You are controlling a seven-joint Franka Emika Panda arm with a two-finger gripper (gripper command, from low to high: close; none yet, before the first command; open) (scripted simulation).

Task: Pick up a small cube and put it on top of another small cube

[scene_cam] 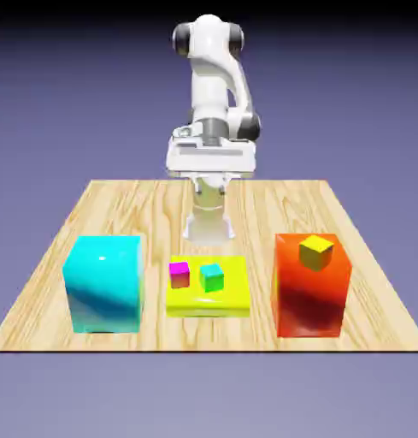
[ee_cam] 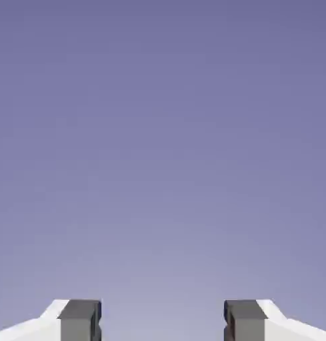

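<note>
Well, nearest, the yellow cube [scene_cam: 315, 252] sits on the red block [scene_cam: 309, 287]; the magenta cube [scene_cam: 179, 275] and teal cube [scene_cam: 212, 277] stand apart on the slab [scene_cam: 208, 304]. The blue cube isn't visible, perhaps hidden. Beyond, the gripper [ee_cam: 163, 320] is open, empty. Picking and stacking both seemingly remain. No writing shows.

Glossy cyan block [scene_cam: 106, 284] and glossy red block [scene_cam: 309, 295], on pale grained wood table [scene_cam: 152, 222].
</note>
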